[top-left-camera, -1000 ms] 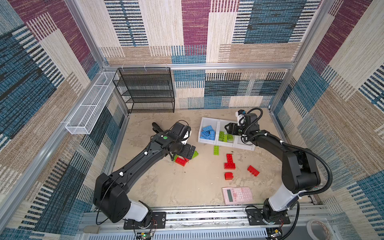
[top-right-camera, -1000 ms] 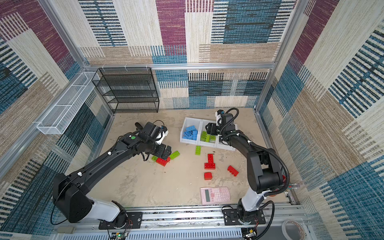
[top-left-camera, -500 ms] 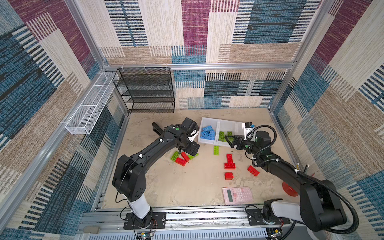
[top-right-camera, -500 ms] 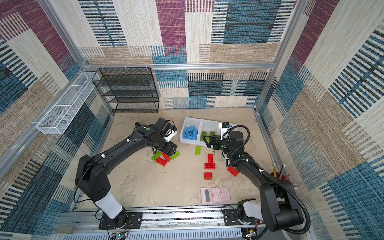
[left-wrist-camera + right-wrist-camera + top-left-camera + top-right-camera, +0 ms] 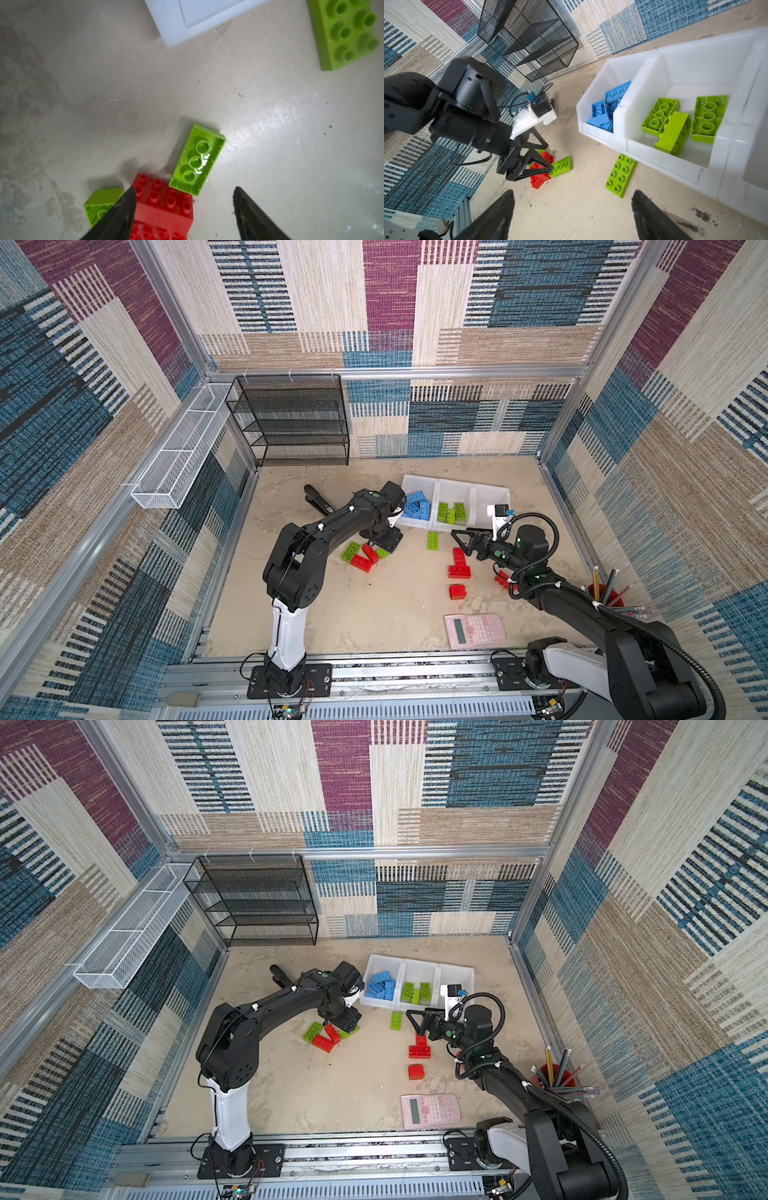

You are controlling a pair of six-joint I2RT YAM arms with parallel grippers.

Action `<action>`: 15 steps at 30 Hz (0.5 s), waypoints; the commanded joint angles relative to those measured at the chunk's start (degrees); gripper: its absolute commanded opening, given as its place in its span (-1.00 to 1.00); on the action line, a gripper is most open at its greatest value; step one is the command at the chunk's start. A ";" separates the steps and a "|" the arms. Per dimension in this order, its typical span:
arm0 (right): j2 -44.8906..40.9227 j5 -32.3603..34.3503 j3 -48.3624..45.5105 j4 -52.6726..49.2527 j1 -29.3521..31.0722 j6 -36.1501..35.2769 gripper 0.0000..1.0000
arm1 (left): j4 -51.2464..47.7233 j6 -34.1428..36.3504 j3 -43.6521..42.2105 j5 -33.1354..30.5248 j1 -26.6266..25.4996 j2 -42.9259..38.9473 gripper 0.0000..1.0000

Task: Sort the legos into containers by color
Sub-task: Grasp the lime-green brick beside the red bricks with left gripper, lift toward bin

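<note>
Sorting stands about half done: blue legos [image 5: 417, 506], maybe five, fill an end one of three containers [image 5: 493, 494] near the worktop's far edge, three green legos [image 5: 451, 512] sit in the middle one, and the third looks empty. About four green and six red legos [image 5: 459, 562] lie mid-worktop. Left gripper [image 5: 182, 190] and right gripper [image 5: 573, 195] both gape, holding nothing.

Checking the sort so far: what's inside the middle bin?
The middle bin holds three green bricks, one resting on another. No other colour shows; the bin floor around them is visible.
</note>
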 commanded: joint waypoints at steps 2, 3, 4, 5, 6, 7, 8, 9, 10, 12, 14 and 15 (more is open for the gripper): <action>0.20 -0.32 -0.52 3.34 0.04 0.45 0.80 | 1.06 2.24 1.09 1.02 -0.13 2.18 0.53; 0.42 -0.32 -0.47 3.31 0.04 0.43 0.80 | 1.26 2.32 1.09 1.12 -0.17 2.63 0.53; 0.57 -0.32 -0.43 3.30 0.04 0.32 0.80 | 1.45 2.27 1.09 1.30 -0.26 3.00 0.53; 0.84 -0.33 -0.36 3.27 0.06 0.32 0.80 | 1.52 2.32 1.09 1.64 -0.34 3.48 0.52; 0.88 -0.30 -0.36 3.22 0.06 0.30 0.80 | 1.53 2.40 1.08 1.91 -0.35 3.81 0.51; 0.89 -0.23 -0.37 3.33 0.05 0.19 0.80 | 1.59 2.38 0.93 2.33 -0.35 4.08 0.50; 0.90 -0.15 -0.37 3.24 0.04 0.22 0.80 | 1.72 2.32 0.70 2.86 -0.42 4.24 0.49; 0.92 0.09 -0.38 3.22 0.04 0.12 0.80 | 1.99 2.15 0.28 3.34 -0.43 4.23 0.48; 0.89 0.07 -0.33 3.21 0.07 0.09 0.80 | 2.33 1.97 -0.19 3.89 -0.48 4.25 0.47; 0.82 0.08 -0.35 3.24 0.05 0.07 0.80 | 3.09 1.46 -1.31 4.82 -0.61 3.99 0.45; 0.71 0.03 -0.47 3.26 0.04 0.08 0.79 | 3.56 0.99 -2.27 5.70 -0.70 3.99 0.40; 0.72 0.18 -0.51 3.20 0.07 0.09 0.79 | 3.73 0.68 -2.67 5.94 -0.79 3.98 0.37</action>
